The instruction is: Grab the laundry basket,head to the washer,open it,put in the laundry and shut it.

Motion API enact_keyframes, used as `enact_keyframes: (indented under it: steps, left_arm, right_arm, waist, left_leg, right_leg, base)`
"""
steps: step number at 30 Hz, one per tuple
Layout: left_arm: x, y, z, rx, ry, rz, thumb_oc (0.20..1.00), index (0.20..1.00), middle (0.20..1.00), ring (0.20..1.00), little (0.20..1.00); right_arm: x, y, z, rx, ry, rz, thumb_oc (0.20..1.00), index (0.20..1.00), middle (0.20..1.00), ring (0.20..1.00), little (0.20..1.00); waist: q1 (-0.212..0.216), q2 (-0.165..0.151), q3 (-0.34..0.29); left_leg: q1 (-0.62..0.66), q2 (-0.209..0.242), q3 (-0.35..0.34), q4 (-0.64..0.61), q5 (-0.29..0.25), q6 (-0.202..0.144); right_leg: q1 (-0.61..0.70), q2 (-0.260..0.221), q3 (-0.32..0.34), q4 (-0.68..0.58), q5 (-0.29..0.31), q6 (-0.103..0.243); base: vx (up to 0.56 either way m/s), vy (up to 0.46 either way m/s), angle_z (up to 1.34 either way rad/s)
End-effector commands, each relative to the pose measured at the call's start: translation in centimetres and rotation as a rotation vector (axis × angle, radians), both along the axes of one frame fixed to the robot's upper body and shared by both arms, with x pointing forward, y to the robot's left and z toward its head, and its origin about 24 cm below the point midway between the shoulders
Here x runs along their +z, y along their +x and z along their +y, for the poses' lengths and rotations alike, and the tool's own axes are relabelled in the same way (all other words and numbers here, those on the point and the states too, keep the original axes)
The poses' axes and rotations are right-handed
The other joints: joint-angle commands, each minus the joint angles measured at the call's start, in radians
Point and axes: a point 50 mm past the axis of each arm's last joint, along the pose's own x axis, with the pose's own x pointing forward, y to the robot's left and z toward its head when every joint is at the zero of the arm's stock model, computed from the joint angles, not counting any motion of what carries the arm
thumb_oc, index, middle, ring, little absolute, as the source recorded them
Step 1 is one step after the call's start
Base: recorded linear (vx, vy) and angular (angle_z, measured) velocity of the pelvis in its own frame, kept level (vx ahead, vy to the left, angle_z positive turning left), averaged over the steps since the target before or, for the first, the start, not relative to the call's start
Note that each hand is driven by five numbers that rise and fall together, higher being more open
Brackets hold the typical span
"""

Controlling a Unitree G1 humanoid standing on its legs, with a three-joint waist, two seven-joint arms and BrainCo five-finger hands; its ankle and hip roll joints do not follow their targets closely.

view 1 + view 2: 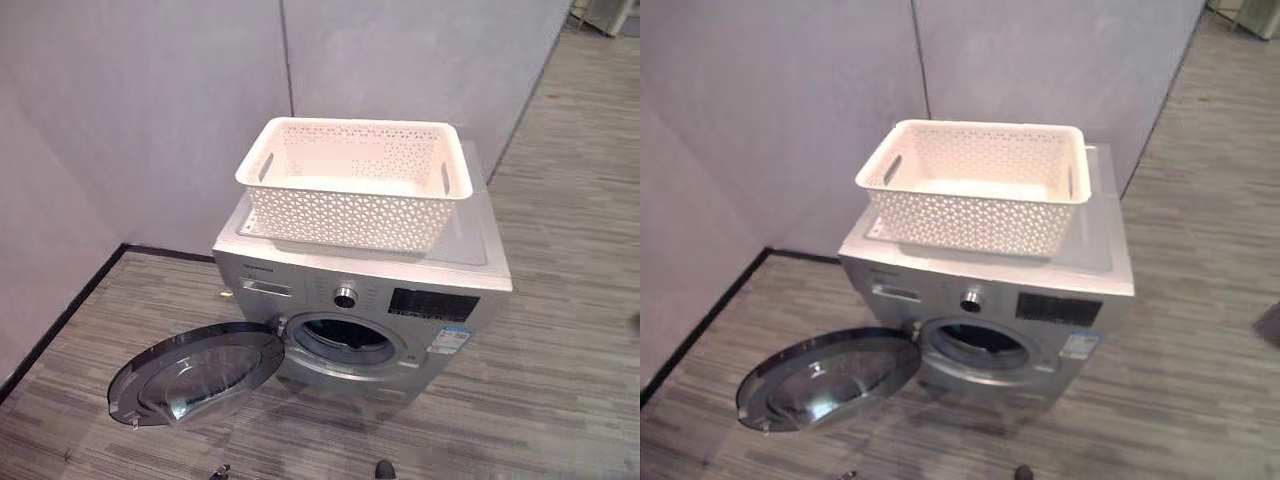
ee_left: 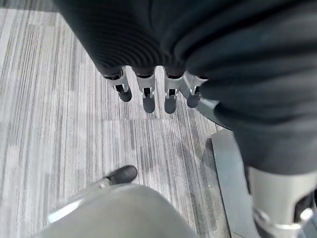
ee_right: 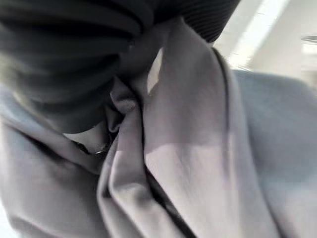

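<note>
We cannot see into the washer [image 1: 362, 300] drum: its round opening [image 1: 343, 340] is dark, and nothing inside can be made out. The print on the small sticker [image 1: 449, 340] and the display panel [image 1: 433, 304] is too small to read. In the right wrist view, grey cloth [image 3: 188, 148] folds over the right hand [image 3: 59, 64], whose fingers are buried in it, so we cannot tell their pose. In the left wrist view the left hand [image 2: 148, 94] is cut off by the upper edge, and its thumb shows large at the right.
</note>
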Motion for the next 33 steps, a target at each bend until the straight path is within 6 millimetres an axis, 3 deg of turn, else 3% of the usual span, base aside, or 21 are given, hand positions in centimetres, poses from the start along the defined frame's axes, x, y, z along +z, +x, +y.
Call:
enact_keyframes:
  steps: [1, 2, 4, 5, 7, 10, 12, 15, 19, 24, 25, 30, 31, 33]
  left_arm:
    - [0.4, 1.3, 1.1, -0.057, 0.047, -0.027, 1.0, 1.0, 1.0, 1.0, 1.0]
    - [0.4, 1.2, 1.2, -0.056, 0.049, -0.024, 1.0, 1.0, 1.0, 1.0, 1.0]
    - [0.5, 1.3, 1.1, -0.047, 0.035, -0.043, 1.0, 1.0, 1.0, 1.0, 1.0]
    - [0.5, 1.2, 1.2, -0.045, 0.037, -0.042, 1.0, 1.0, 1.0, 1.0, 1.0]
    - [0.7, 1.8, 1.1, -0.056, 0.03, -0.076, 1.0, 1.0, 1.0, 1.0, 1.0]
    - [1.7, 4.2, 0.9, -0.058, 0.024, -0.202, 1.0, 1.0, 1.0, 1.0, 1.0]
    - [1.9, 4.6, 0.8, -0.063, 0.022, -0.219, 1.0, 1.0, 1.0, 1.0, 1.0]
    - [3.2, 7.2, -0.2, -0.092, 0.005, -0.349, 1.0, 1.0, 1.0, 1.0, 1.0]
    - [4.3, 9.7, -1.4, -0.085, -0.026, -0.455, 1.0, 1.0, 1.0, 1.0, 1.0]
    - [5.0, 11.1, -3.5, -0.1, -0.071, -0.519, 1.0, 1.0, 1.0, 1.0, 1.0]
    - [5.2, 11.5, -4.4, -0.108, -0.089, -0.538, 1.0, 1.0, 1.0, 1.0, 1.0]
    - [6.1, 12.5, -5.8, -0.146, -0.124, -0.6, 1.0, 1.0, 1.0, 1.0, 1.0]
    - [6.4, 12.8, -6.1, -0.171, -0.128, -0.618, 1.0, 1.0, 1.0, 1.0, 1.0]
    - [6.6, 13.1, -6.4, -0.191, -0.134, -0.632, 1.0, 1.0, 1.0, 1.0, 1.0]
  right_arm:
    - [-0.8, 2.9, 3.9, 0.27, 0.135, -0.155, 0.2, 0.2, 0.2, 0.2, 0.2]
    - [-0.9, 2.9, 3.9, 0.272, 0.138, -0.154, 0.2, 0.2, 0.2, 0.2, 0.2]
    - [-5.6, 3.6, 7.7, 0.454, 0.443, -0.144, 0.2, 0.2, 0.2, 0.2, 0.2]
    - [-5.6, 3.6, 7.8, 0.458, 0.446, -0.144, 0.2, 0.2, 0.2, 0.2, 0.2]
    - [-8.8, 4.3, 10.0, 0.534, 0.625, -0.086, 0.2, 0.2, 0.2, 0.2, 0.2]
    - [-14.5, 5.7, 15.7, 0.665, 0.968, 0.003, 0.2, 0.2, 0.2, 0.2, 0.2]
    - [-15.2, 5.8, 16.7, 0.685, 1.009, 0.025, 0.2, 0.2, 0.2, 0.2, 0.2]
    - [-16.9, 7.3, 19.8, 0.737, 1.128, 0.069, 0.2, 0.2, 0.2, 0.2, 0.2]
    - [-17.2, 10.0, 22.2, 0.751, 1.206, 0.027, 0.2, 0.2, 0.2, 0.2, 0.2]
    - [-16.6, 13.4, 23.8, 0.705, 1.262, -0.049, 0.2, 0.2, 0.2, 0.2, 0.2]
    - [-16.1, 14.7, 23.9, 0.668, 1.283, -0.099, 0.2, 0.2, 0.2, 0.2, 0.2]
    - [-13.3, 18.6, 24.0, 0.616, 1.296, -0.236, 0.2, 0.2, 0.2, 0.2, 0.2]
    - [-11.5, 20.3, 23.5, 0.604, 1.277, -0.301, 0.2, 0.2, 0.2, 0.2, 0.2]
    - [-10.3, 21.3, 23.0, 0.597, 1.267, -0.346, 0.2, 0.2, 0.2, 0.2, 0.2]
  waist:
    - [0.023, -0.083, 0.012]
    - [0.023, -0.084, 0.009]
    - [0.014, -0.074, 0.028]
    - [0.012, -0.077, 0.027]
    - [0.012, -0.07, 0.043]
    - [0.029, -0.049, 0.1]
    - [0.031, -0.045, 0.11]
    - [0.051, -0.023, 0.181]
    - [0.068, 0.006, 0.255]
    - [0.09, 0.052, 0.333]
    - [0.101, 0.075, 0.362]
    - [0.124, 0.135, 0.422]
    - [0.134, 0.159, 0.441]
    - [0.141, 0.172, 0.449]
  left_leg:
    - [0.023, -0.019, -0.02, 0.01, -0.084, 0.058]
    - [0.028, -0.017, -0.02, 0.01, -0.093, 0.057]
    - [0.031, -0.019, -0.007, 0.01, -0.088, 0.055]
    - [0.031, -0.019, -0.007, 0.01, -0.088, 0.055]
    - [0.03, -0.022, 0.0, 0.01, -0.084, 0.054]
    - [0.007, -0.034, 0.003, 0.01, -0.066, 0.052]
    - [0.001, -0.036, 0.0, 0.01, -0.062, 0.052]
    - [-0.047, -0.046, -0.019, 0.01, -0.039, 0.051]
    - [-0.108, -0.057, -0.035, 0.01, -0.01, 0.051]
    - [-0.18, -0.065, -0.043, 0.011, 0.022, 0.043]
    - [-0.208, -0.067, -0.044, 0.013, 0.034, 0.038]
    - [-0.284, -0.07, -0.049, 0.011, 0.061, 0.023]
    - [-0.31, -0.071, -0.05, 0.011, 0.068, 0.019]
    - [-0.327, -0.072, -0.05, 0.011, 0.072, 0.017]
  right_leg:
    - [0.014, -0.058, -0.012, 0.038, -0.055, 0.039]
    - [0.019, -0.057, -0.011, 0.037, -0.061, 0.04]
    - [0.013, -0.061, -0.004, 0.038, -0.056, 0.042]
    - [0.013, -0.061, -0.003, 0.039, -0.057, 0.042]
    - [0.006, -0.066, 0.002, 0.038, -0.051, 0.043]
    - [-0.02, -0.083, -0.002, 0.043, -0.037, 0.047]
    - [-0.024, -0.086, -0.005, 0.044, -0.036, 0.047]
    - [-0.061, -0.099, -0.018, 0.054, -0.026, 0.048]
    - [-0.112, -0.111, -0.028, 0.071, -0.016, 0.045]
    - [-0.174, -0.126, -0.032, 0.093, -0.008, 0.04]
    - [-0.197, -0.131, -0.038, 0.098, -0.006, 0.039]
    - [-0.267, -0.148, -0.046, 0.12, -0.009, 0.039]
    - [-0.297, -0.154, -0.049, 0.133, -0.013, 0.039]
    - [-0.316, -0.158, -0.052, 0.144, -0.016, 0.039]
  base:
    - [-0.02, 0.003, -0.2]
    - [-0.02, 0.008, -0.2]
    - [0.01, 0.006, -0.03]
    - [-0.03, 0.014, -0.02]
    - [-0.05, 0.021, -0.05]
    - [-0.11, 0.043, -0.16]
    - [-0.07, 0.015, -0.03]
    - [-0.14, 0.016, 0.06]
    - [-0.15, 0.02, 0.18]
    - [-0.09, 0.029, 0.13]
    - [-0.08, 0.04, 0.12]
    - [-0.06, 0.024, 0.12]
    - [-0.03, 0.017, 0.04]
    - [-0.03, 0.015, 0.06]
